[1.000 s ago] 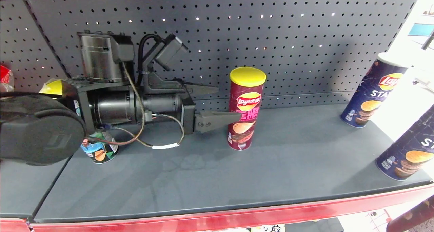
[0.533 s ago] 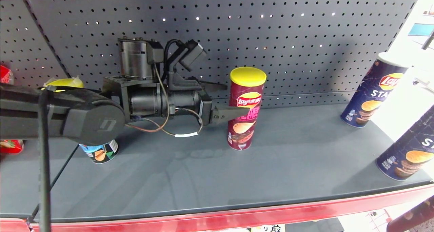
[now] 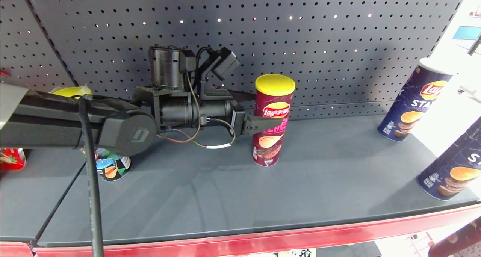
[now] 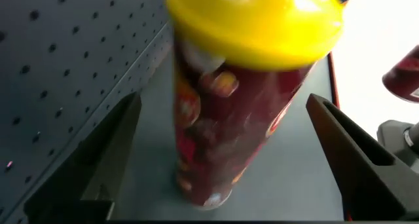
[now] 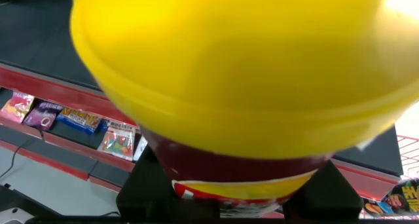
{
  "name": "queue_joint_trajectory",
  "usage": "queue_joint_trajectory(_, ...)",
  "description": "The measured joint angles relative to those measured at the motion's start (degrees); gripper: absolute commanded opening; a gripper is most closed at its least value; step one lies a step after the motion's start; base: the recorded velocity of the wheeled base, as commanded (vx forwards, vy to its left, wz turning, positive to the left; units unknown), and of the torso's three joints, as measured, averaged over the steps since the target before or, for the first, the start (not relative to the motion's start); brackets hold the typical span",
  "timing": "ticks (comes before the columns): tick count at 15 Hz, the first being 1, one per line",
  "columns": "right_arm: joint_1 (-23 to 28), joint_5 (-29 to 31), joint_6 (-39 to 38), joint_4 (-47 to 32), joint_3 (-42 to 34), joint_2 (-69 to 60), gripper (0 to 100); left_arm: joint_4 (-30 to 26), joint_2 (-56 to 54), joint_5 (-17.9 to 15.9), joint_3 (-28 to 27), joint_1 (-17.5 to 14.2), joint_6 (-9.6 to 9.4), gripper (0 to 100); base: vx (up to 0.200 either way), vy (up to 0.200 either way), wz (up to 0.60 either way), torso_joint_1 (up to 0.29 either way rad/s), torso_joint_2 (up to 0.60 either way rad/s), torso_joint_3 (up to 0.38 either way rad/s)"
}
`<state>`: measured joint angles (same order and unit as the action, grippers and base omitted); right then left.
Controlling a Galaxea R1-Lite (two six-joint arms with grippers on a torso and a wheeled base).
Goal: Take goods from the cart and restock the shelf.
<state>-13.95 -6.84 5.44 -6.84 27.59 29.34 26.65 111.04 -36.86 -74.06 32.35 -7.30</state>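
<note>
A maroon chips can [image 3: 271, 121] with a yellow lid stands upright mid-shelf near the pegboard. My left gripper [image 3: 267, 108] is level with its upper half, open, one finger in front of the can and one behind. The left wrist view shows this can [image 4: 222, 139] between the two spread fingers [image 4: 114, 145], with a gap on each side. In the right wrist view, a second yellow-lidded dark red can [image 5: 242, 73] sits close to the camera, and my right gripper [image 5: 236, 191] is shut on its body.
Two dark blue chips cans [image 3: 413, 99] [image 3: 449, 168] stand at the shelf's right end. A tall can [image 3: 111, 167] stands behind my left arm and a red packet [image 3: 11, 159] lies at the far left. The grey shelf [image 3: 210, 197] has a red front lip.
My left arm has moved right along the shelf towards the maroon can. Its open fingers, which stopped short of the can before, now flank it. The can has not moved.
</note>
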Motion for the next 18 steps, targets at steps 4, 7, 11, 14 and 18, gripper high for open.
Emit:
queue_joint_trajectory(4,0.0,0.0,0.0,0.0,0.0,0.0,0,0.1,2.0,0.3,-3.4,0.3,-0.09,100,0.0,0.0,0.0,0.0,0.0,0.0)
queue_joint_trajectory(7,0.0,0.1,0.0,0.0,0.0,0.0,0,0.0,3.4,0.7,-4.9,0.5,-0.13,100,0.0,0.0,0.0,0.0,0.0,0.0)
queue_joint_trajectory(11,0.1,0.1,0.0,0.0,0.0,0.0,0,0.0,4.1,1.1,-5.3,0.9,-0.2,0,0.0,0.0,0.0,0.0,0.0,0.0)
queue_joint_trajectory(14,0.1,0.1,0.0,0.0,0.0,0.0,0,0.1,4.0,1.2,-5.0,1.8,-0.2,0,0.0,0.0,0.0,0.0,0.0,0.0)
queue_joint_trajectory(18,0.1,0.1,-0.4,0.0,-0.1,0.0,0,0.1,2.4,1.2,-2.5,3.2,-0.16,0,0.0,0.0,0.0,0.0,0.0,0.0)
